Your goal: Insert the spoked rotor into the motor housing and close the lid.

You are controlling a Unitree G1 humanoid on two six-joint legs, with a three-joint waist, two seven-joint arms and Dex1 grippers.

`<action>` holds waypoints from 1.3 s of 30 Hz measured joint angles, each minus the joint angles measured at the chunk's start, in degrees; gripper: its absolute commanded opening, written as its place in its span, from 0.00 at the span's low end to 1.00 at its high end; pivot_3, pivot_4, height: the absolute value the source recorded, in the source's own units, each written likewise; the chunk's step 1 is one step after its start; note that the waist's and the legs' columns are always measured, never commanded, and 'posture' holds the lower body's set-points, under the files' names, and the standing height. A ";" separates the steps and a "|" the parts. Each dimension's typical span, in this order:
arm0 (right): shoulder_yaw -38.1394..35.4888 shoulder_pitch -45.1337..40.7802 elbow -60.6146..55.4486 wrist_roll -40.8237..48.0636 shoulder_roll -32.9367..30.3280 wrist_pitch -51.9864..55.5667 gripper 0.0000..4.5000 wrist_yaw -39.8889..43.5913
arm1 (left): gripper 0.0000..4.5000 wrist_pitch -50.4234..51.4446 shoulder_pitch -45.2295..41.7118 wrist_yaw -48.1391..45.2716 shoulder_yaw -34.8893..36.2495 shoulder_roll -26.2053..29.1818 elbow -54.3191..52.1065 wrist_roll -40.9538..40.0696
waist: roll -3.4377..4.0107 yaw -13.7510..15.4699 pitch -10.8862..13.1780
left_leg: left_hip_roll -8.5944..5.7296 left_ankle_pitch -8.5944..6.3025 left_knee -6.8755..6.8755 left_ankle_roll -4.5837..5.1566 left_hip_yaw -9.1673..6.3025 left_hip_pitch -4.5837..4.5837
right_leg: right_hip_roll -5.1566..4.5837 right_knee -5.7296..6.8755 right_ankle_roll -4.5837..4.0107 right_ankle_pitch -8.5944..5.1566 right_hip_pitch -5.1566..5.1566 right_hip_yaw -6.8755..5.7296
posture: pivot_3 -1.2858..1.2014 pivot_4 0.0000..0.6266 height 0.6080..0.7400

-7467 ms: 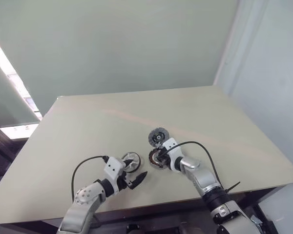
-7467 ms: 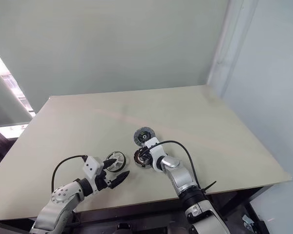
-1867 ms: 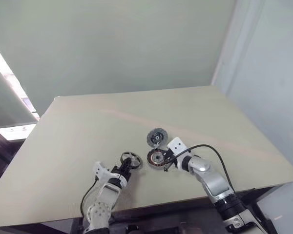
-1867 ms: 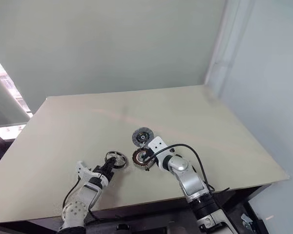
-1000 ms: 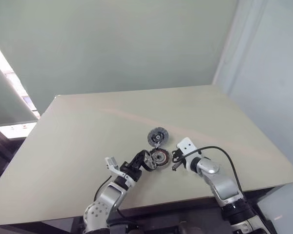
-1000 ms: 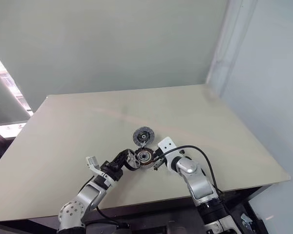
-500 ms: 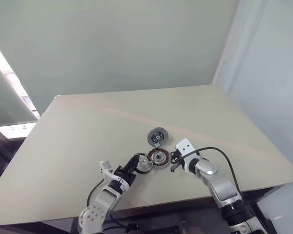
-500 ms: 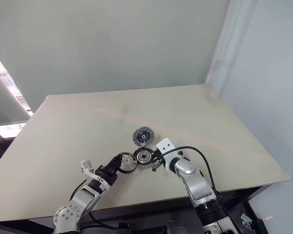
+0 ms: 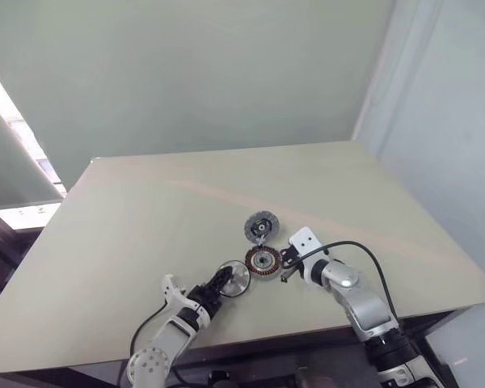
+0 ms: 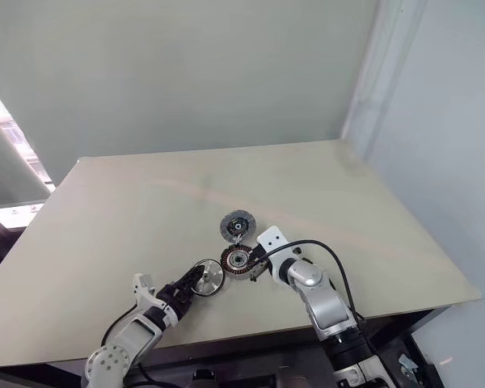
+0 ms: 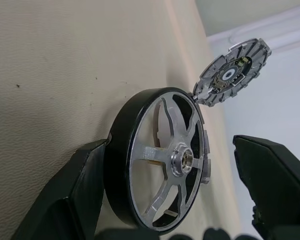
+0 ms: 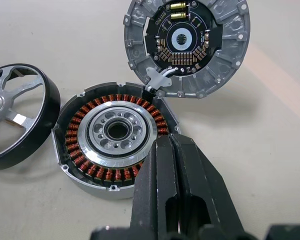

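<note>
A beige desk (image 9: 145,226) carries three motor parts clustered near its front edge. The motor housing (image 12: 112,135), ringed with copper windings, sits in the middle. The lid (image 12: 186,45) lies at its 12 o'clock, touching it by a small tab, circuit side up. The spoked rotor (image 11: 160,157) lies at the housing's 8 o'clock, just beside it, its far edge cut off in the right wrist view. The left claw (image 9: 220,283) is spread wide around the rotor, one finger against its black rim. The right claw (image 12: 171,150), pinched together and empty, points at the housing's rim; contact is unclear.
</note>
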 measured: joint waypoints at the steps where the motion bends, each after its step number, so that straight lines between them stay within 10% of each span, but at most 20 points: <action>1: 0.00 0.00 0.00 0.01 0.00 0.00 0.00 0.00 | 0.93 0.22 -0.09 -0.05 -0.02 0.21 0.00 0.16 | 0.00 -0.01 0.00 | 0.00 0.00 0.00 0.00 0.00 0.01 | 0.00 0.00 0.00 0.00 0.00 0.00 | 0.52 0.00 1.00; 4: 0.00 0.00 0.00 0.03 0.01 0.00 0.00 0.00 | 0.93 0.67 -0.26 -0.41 -0.09 0.57 0.00 0.63 | 0.00 -0.01 0.00 | 0.00 0.00 0.00 0.00 0.00 0.01 | 0.00 0.00 0.00 0.00 0.02 0.00 | 0.52 0.00 1.00; 12: -0.04 0.00 0.00 0.15 0.30 0.00 0.00 -0.04 | 0.37 2.93 -0.22 -0.88 0.00 1.12 0.26 1.47 | 0.00 0.00 0.00 | 0.00 0.00 0.01 0.00 0.00 0.01 | 0.00 0.01 0.00 0.00 0.01 0.00 | 0.52 0.00 1.00; 39: -0.09 -0.19 0.00 0.29 -0.16 -0.09 0.00 -0.03 | 0.36 3.27 -0.48 -3.13 3.77 -2.49 -1.99 -5.43 | -0.01 0.06 0.01 | -0.02 0.00 0.15 0.00 -0.03 -0.01 | -0.01 0.02 0.00 0.00 0.06 -0.01 | 0.52 0.00 1.00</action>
